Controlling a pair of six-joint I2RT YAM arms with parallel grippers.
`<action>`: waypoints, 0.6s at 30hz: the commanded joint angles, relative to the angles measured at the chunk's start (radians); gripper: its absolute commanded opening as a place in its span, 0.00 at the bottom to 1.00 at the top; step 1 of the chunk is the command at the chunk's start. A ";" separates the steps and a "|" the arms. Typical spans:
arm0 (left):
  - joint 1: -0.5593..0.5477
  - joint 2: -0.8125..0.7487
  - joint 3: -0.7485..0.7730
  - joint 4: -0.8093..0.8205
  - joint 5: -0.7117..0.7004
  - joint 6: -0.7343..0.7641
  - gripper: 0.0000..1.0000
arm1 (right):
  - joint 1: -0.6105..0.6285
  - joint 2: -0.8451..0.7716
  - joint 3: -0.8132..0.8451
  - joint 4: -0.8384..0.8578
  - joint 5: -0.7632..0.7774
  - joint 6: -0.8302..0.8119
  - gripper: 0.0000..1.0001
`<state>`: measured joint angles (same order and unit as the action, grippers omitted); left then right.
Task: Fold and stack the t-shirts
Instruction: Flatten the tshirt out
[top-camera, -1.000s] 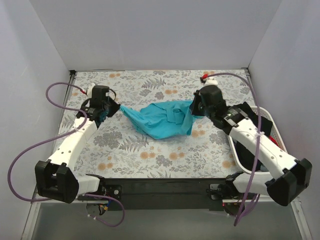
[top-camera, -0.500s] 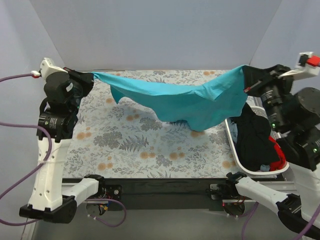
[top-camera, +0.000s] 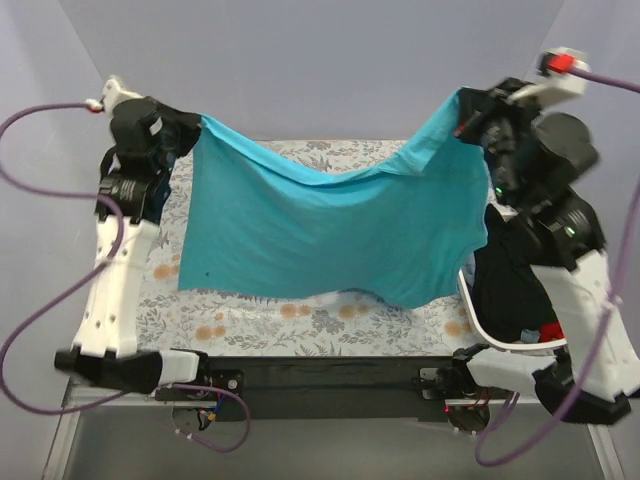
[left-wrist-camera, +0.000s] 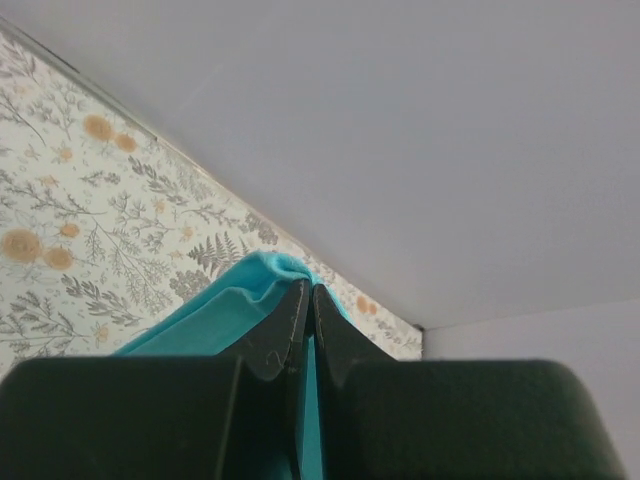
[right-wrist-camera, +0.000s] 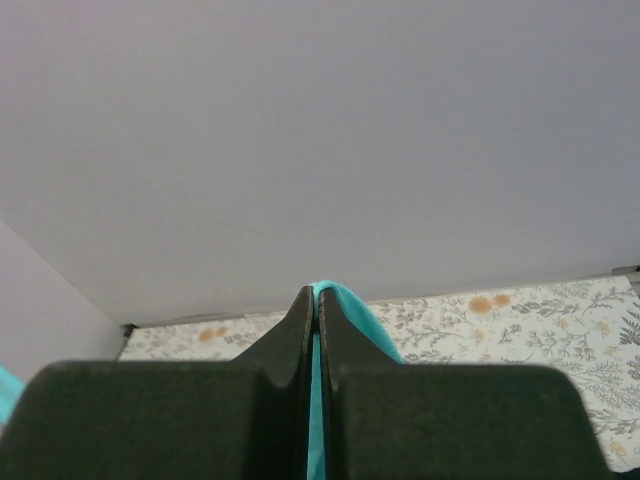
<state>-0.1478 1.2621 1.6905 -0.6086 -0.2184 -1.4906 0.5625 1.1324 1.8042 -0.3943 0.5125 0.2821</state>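
Note:
The teal t-shirt (top-camera: 320, 225) hangs spread in the air between both raised arms, its top edge sagging in the middle and its lower hem over the near part of the table. My left gripper (top-camera: 190, 128) is shut on its upper left corner; teal cloth (left-wrist-camera: 215, 315) bulges round the closed tips of the left gripper (left-wrist-camera: 306, 290). My right gripper (top-camera: 466, 112) is shut on the upper right corner, with a teal strip (right-wrist-camera: 355, 305) pinched at the tips of the right gripper (right-wrist-camera: 316, 293). Black t-shirt (top-camera: 510, 280) and red t-shirt (top-camera: 552, 332) lie in the basket.
A grey floral cloth (top-camera: 300, 315) with orange blossoms covers the table. A white plastic basket (top-camera: 470, 305) stands at the right edge, beside the right arm. Pale walls close in the back and both sides. Purple cables loop off both arms.
Both arms have lifted the teal t-shirt from a bunched heap on the table into the air, and it has dropped open into a wide hanging sheet.

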 joint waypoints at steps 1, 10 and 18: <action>0.037 0.187 0.052 0.073 0.132 0.016 0.00 | -0.058 0.194 0.035 0.149 -0.078 -0.051 0.01; 0.204 0.772 0.650 0.242 0.488 -0.037 0.00 | -0.272 0.797 0.662 0.195 -0.553 0.075 0.01; 0.358 0.746 0.640 0.577 0.634 -0.210 0.00 | -0.286 0.646 0.515 0.597 -0.585 0.034 0.01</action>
<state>0.1444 2.1696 2.3730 -0.2554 0.3149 -1.6222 0.2737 1.9327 2.2772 -0.0864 -0.0326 0.3363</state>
